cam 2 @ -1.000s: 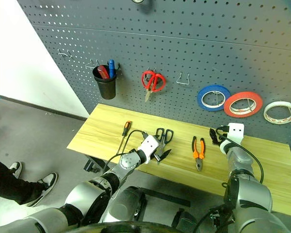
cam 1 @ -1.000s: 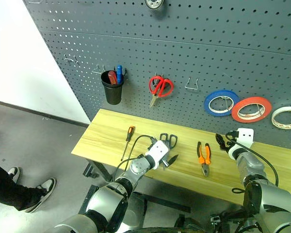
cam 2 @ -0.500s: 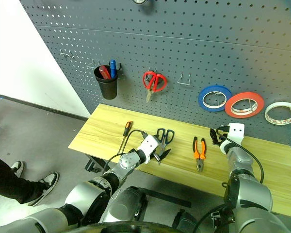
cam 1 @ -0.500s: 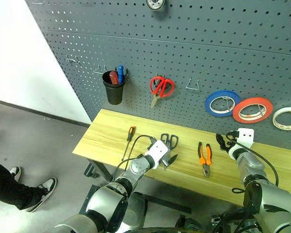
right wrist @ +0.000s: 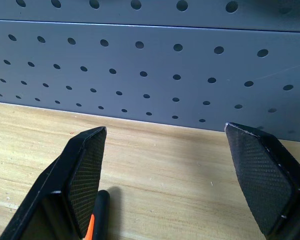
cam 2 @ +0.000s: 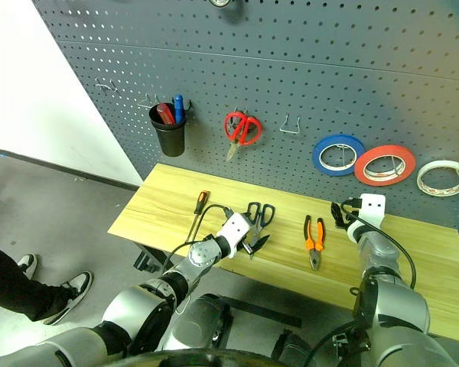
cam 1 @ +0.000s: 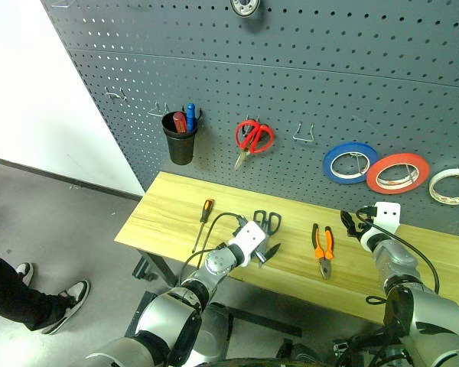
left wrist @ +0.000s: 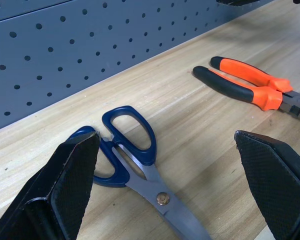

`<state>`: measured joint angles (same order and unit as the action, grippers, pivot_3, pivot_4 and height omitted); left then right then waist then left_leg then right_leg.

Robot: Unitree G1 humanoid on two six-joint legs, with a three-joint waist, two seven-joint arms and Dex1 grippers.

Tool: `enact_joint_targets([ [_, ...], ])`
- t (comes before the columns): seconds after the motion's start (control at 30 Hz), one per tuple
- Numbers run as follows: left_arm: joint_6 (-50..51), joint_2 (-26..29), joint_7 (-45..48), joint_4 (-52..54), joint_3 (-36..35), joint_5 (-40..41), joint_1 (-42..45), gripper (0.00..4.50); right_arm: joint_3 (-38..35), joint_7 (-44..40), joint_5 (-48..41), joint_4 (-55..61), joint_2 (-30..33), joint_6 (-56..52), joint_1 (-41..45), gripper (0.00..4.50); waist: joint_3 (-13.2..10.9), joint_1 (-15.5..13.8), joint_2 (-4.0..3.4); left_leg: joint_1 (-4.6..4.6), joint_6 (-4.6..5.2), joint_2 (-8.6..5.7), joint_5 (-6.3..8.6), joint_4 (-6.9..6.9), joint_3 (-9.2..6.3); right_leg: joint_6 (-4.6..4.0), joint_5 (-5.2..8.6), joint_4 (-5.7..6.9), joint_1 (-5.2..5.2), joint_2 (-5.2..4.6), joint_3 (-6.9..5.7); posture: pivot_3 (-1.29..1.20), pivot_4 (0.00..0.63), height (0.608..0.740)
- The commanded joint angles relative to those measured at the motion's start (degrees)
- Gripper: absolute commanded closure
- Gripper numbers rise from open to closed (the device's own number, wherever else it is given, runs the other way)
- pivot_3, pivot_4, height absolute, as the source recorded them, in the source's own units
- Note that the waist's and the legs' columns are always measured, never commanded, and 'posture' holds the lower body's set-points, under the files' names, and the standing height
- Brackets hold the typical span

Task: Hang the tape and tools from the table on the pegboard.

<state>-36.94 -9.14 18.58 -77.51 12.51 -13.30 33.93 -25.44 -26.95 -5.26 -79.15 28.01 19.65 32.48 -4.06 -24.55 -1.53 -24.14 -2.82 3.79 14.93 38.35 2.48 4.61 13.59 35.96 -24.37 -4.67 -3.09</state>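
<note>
Up on the pegboard [cam 1: 291, 61], a black cup [cam 1: 178, 139] holds red and blue handles.

No readable text, label, brand or number on anything.

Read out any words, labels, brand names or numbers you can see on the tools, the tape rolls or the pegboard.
None can be read. The scissors, pliers, screwdriver, tape rolls and pegboard show no legible text. Any print on the cup or its pens is too small to tell.
</note>
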Motion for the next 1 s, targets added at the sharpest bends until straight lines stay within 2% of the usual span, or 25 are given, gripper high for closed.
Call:
enact_joint_targets([
  [0.03,-1.3,-1.7,0.0,0.5,-0.6,-0.4,0.4,0.00,-0.8,-0.2,0.1,1.0,0.2,0.9,0.9,0.54,0.0,0.0,-0.01,0.00,0.00,0.00,0.00,0.01,0.00,0.00,0.00,0.03,-0.01,0.00,0.00,0.46,0.000,0.716],
  [1.0,-1.3,-1.7,0.1,0.5,-0.7,-0.4,0.4,0.00,-0.9,-0.2,0.2,1.0,0.2,0.9,0.9,0.54,0.3,0.0,-0.14,-0.17,0.06,0.00,0.04,0.54,-0.12,0.00,0.00,0.25,-0.01,0.00,-0.01,0.46,0.000,0.716],
])
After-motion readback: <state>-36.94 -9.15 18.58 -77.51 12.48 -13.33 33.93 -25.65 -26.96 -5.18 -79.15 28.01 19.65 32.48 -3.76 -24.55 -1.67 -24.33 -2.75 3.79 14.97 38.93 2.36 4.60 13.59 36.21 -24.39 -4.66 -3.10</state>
